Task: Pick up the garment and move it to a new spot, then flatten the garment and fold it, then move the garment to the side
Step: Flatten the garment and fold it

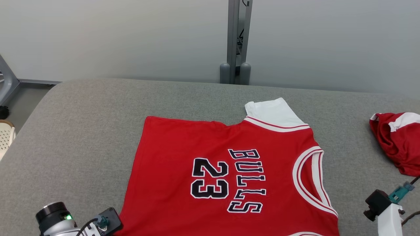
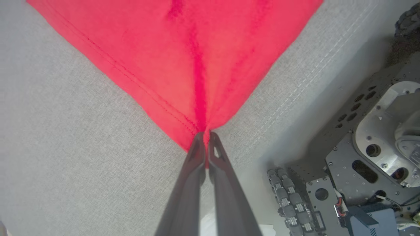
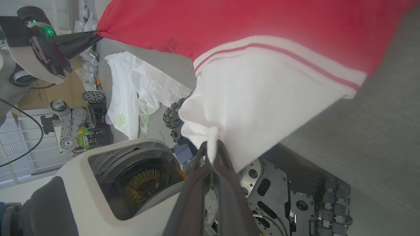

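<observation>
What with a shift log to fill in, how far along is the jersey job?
Done so far, it seems: the jersey lies spread, number up, on the grey surface. In hand: the left gripper is shut on a red hem corner and the right gripper on a white corner, both at the near edge, which looks like the start of a fold. Left: no fold shows yet, and the move aside is not done.

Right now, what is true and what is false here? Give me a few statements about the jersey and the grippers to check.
1. The jersey lies print up on the table. True.
2. The left gripper is open. False: it is shut on a red corner of the jersey.
3. The right gripper pinches the jersey's white cloth. True.
4. The jersey lies alone on the table. False: a second garment, also red, lies at the right edge.
</observation>
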Motion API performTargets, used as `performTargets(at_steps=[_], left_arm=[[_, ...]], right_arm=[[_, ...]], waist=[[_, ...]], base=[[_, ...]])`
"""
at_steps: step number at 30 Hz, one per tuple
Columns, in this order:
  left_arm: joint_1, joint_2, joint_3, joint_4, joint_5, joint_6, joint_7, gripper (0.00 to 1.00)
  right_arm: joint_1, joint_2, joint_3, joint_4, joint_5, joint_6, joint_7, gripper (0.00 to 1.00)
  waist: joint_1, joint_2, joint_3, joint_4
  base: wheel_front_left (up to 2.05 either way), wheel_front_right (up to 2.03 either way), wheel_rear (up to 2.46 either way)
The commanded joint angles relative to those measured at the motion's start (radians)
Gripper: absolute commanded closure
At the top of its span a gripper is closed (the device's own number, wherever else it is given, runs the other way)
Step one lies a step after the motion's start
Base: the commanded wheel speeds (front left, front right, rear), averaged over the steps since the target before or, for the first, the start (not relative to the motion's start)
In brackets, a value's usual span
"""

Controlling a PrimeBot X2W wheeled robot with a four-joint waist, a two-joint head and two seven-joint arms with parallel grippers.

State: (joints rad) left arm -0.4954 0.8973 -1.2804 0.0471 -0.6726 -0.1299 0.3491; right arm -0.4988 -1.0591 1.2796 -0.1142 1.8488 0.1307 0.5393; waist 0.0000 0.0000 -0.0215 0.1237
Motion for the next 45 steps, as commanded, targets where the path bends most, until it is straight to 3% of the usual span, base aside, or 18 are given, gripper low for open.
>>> performTargets(at_steps=[1,16,24,34,45], left_arm=[[-0.021,0.003,0.01,0.022,0.002,0.006,-0.01,1.0],[-0.114,-0.055,0.022,0.128,-0.001,0.001,-0.044,1.0],[-0.15,-0.09,0.032,0.209,-0.023,0.002,-0.07,1.0],[-0.189,-0.142,0.051,0.336,0.006,0.046,-0.12,1.0],[-0.237,-0.232,0.041,0.43,0.039,0.02,-0.202,1.0]], right_arm=[[-0.019,0.008,0.001,0.008,0.009,0.0,-0.018,1.0],[-0.185,0.072,-0.032,0.075,-0.023,0.0,-0.158,1.0],[-0.226,0.123,-0.036,0.171,-0.084,0.0,-0.257,1.0],[-0.27,0.188,-0.051,0.282,-0.154,0.0,-0.338,1.0],[-0.338,0.258,-0.066,0.372,-0.294,0.0,-0.444,1.0]], waist=[[0.0,0.0,0.002,-0.001],[0.0,0.0,0.048,-0.025],[0.0,0.0,0.072,-0.036],[0.0,0.0,0.118,-0.037],[0.0,0.0,0.164,-0.03]], base=[[0.0,0.0,0.0],[0.0,0.0,0.0],[0.0,0.0,0.0],[0.0,0.0,0.0],[0.0,0.0,0.0]])
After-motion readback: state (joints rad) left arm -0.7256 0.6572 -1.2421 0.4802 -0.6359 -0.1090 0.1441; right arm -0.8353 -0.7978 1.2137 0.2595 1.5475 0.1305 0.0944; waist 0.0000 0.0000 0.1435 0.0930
